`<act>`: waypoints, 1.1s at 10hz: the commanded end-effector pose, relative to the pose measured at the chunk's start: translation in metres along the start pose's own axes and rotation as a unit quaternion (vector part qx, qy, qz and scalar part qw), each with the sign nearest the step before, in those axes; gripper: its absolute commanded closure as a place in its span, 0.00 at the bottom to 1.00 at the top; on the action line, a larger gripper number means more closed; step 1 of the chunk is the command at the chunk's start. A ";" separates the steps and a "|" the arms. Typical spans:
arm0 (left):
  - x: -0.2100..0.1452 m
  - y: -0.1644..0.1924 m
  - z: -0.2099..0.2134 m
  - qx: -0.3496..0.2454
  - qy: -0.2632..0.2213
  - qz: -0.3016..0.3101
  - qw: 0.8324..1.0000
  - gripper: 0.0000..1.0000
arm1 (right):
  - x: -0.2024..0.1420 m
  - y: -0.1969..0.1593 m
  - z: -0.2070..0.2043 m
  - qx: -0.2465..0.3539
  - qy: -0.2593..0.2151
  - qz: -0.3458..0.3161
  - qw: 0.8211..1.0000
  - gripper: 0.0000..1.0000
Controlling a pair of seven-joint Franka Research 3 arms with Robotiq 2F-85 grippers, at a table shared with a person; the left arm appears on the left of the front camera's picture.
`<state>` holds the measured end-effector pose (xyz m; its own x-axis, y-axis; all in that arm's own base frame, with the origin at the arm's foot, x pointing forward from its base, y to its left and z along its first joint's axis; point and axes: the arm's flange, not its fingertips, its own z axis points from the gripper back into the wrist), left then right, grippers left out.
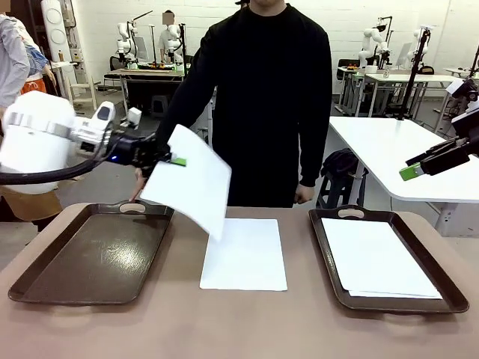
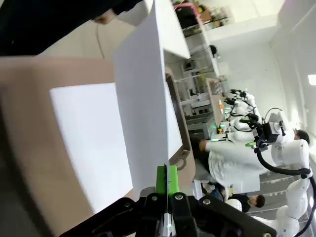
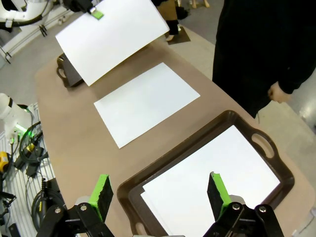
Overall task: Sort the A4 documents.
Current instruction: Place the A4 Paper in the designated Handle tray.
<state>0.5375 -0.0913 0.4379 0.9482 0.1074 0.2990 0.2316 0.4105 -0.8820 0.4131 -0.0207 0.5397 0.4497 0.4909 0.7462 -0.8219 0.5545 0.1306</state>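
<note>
The left gripper [image 1: 177,160] is clamped on the upper edge of the held A4 sheet [image 1: 196,188], which hangs tilted above the table beside the left tray [image 1: 90,258]. The right gripper [image 3: 159,180], jaws apart, hovers over the right tray [image 3: 129,190], which holds stacked sheets [image 3: 227,158]. A single sheet [image 1: 245,254] lies flat on the table between the trays.

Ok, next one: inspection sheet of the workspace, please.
Surface: brown table, mostly bare.
Job's things: raised sheet in the left gripper; flat sheet mid-table; stack of sheets in the right tray; left tray empty.
Clutter: nothing seen.
Grippers: left shut on the raised sheet; right gripper open, raised at the right.
Cables: black cable along the left arm.
Surroundings: person in black at the far side; white table behind.
</note>
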 end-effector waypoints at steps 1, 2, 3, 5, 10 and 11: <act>-0.001 0.028 0.022 0.022 0.016 0.011 1.000 0.99 | -0.001 0.000 -0.003 0.003 -0.013 0.000 1.000 0.00; -0.001 0.040 0.031 0.025 0.024 0.014 0.999 0.99 | -0.001 0.000 -0.003 0.003 -0.013 0.000 1.000 0.00; 0.002 0.048 0.035 0.029 0.031 0.014 0.999 0.99 | -0.001 0.000 -0.003 0.003 -0.013 0.000 1.000 0.00; 0.007 0.067 0.045 0.035 0.041 0.021 0.998 0.99 | -0.001 0.000 -0.003 0.003 -0.013 0.000 1.000 0.00; -0.014 0.088 0.070 0.157 0.119 0.029 0.980 0.99 | -0.001 0.000 -0.003 0.003 -0.013 0.000 1.000 0.00; -0.022 0.090 0.071 0.200 0.140 0.030 0.969 0.99 | -0.001 0.000 -0.003 0.003 -0.013 0.000 1.000 0.00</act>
<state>0.5325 0.0073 0.3719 0.9895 -0.0658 0.1286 0.1396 0.6648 -0.7339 0.4131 -0.0207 0.5397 0.4497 0.4911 0.7461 -0.8219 0.5546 0.1304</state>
